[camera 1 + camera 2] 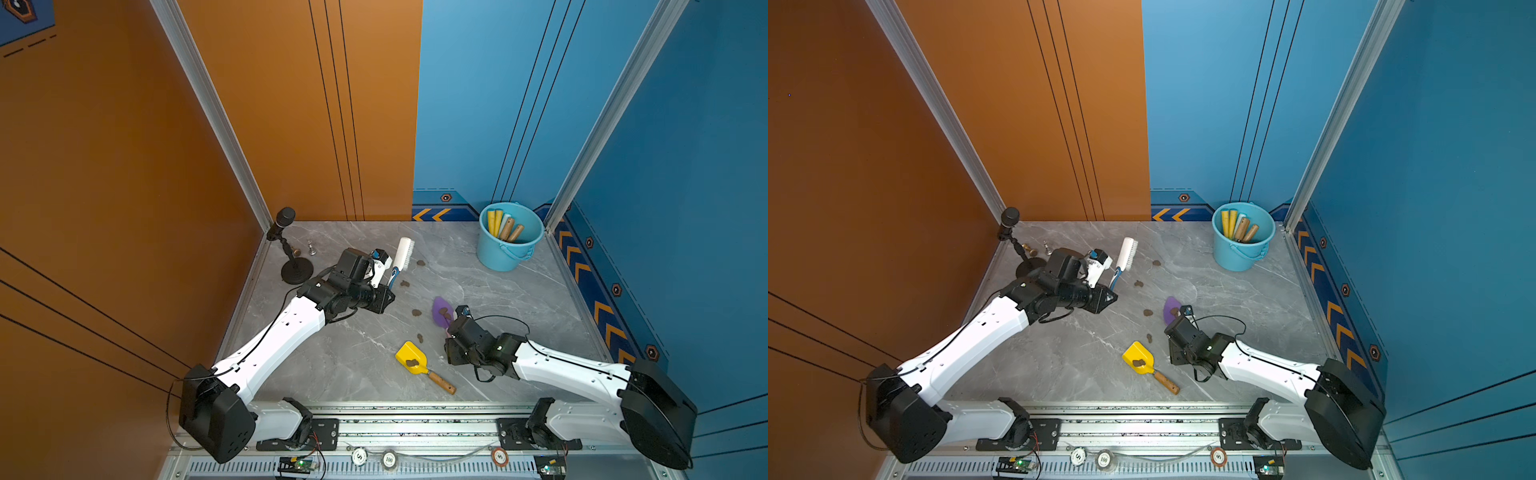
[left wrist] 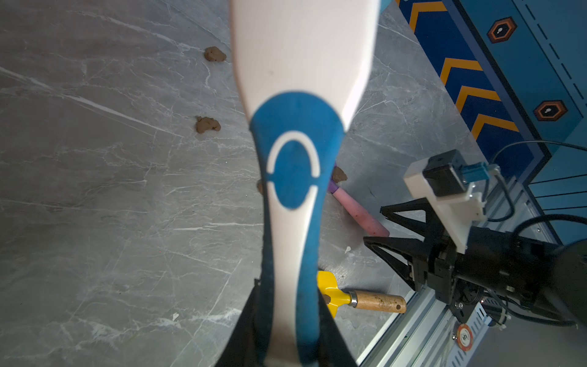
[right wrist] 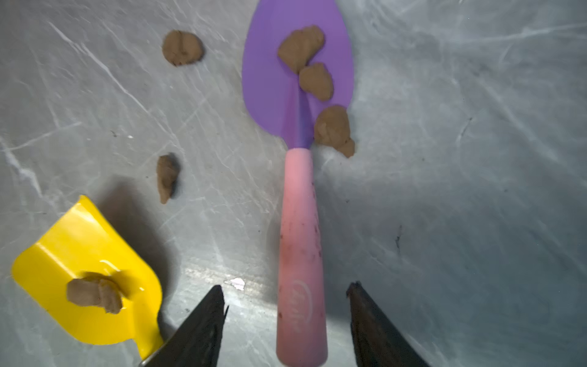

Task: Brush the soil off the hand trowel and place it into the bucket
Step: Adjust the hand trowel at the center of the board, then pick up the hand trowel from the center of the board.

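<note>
Grey stone table [image 1: 340, 374] sits between orange and blue walls. The left gripper [image 1: 390, 286] is squeezed tight on the handle of the white and blue brush [image 1: 403, 251]. It holds the brush up off the table, I think so it is ready to sweep.

The right gripper [image 3: 286, 289] is open, with one finger on each side of the purple trowel [image 3: 266, 79]'s pink handle, not touching it. It looks lined up to grab the trowel and hold it steady.

Three lumps of soil [image 3: 316, 81] sit on the purple blade or at its edge. One more sits on the yellow trowel [image 1: 405, 351]. The bucket [image 1: 505, 255] stands in the back corner, well apart.

Only the right wrist view shows the gaps beside the handle; in both top views the arm hides them. Only the top views show the bucket.
</note>
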Robot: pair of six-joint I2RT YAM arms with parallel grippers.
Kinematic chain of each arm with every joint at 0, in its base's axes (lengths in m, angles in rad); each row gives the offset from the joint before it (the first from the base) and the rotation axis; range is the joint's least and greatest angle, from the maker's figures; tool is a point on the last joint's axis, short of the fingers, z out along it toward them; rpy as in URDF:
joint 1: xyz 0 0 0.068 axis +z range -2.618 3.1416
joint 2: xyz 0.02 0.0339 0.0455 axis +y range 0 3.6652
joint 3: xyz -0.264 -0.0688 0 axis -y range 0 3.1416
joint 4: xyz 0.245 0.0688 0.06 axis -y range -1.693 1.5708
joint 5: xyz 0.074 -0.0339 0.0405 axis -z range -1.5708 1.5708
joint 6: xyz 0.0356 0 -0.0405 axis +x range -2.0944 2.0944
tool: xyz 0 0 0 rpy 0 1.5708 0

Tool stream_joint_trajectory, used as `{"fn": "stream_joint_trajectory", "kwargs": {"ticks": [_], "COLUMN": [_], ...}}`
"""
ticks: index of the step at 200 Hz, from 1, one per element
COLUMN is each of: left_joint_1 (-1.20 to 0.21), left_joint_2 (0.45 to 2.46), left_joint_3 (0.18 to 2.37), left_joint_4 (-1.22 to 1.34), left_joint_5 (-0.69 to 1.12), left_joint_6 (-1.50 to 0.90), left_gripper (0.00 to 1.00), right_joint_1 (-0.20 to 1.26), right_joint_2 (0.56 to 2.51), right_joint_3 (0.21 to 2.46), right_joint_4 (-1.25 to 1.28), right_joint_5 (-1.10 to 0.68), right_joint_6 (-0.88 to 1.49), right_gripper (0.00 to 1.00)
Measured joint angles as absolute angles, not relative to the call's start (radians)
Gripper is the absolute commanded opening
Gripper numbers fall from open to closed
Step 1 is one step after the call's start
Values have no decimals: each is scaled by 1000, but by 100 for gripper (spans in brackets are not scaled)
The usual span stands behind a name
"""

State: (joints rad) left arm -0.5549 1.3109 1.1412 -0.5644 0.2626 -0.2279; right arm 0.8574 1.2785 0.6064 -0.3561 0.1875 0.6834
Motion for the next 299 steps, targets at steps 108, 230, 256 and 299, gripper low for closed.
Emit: {"fn": "stream_joint_trajectory", "kwargs": {"ticks": [108,230,256,299], "left_joint_1": [-576,-586,-586,-583], "left_joint_2": [1311,1289,1292,1311], "left_joint_3": [1124,1124,1130,1154], "left_joint_4": [-564,-564,-563,-519], "left_joint_5": [220,103,103,104], "left_joint_6": [-237,-260,-259,-275], "left_gripper": [0,0,0,0], "right_joint_1": [527,336,368,533], "right_joint_2": [1400,1850,1733,1534], "right_joint_3": [620,1181,1152,1147], "right_joint_4": [-359,-321,-323,-324], "right_joint_5": [218,108,95,52], "right_joint_6": [721,698,733,841], "right_gripper": [62,99,99,99]}}
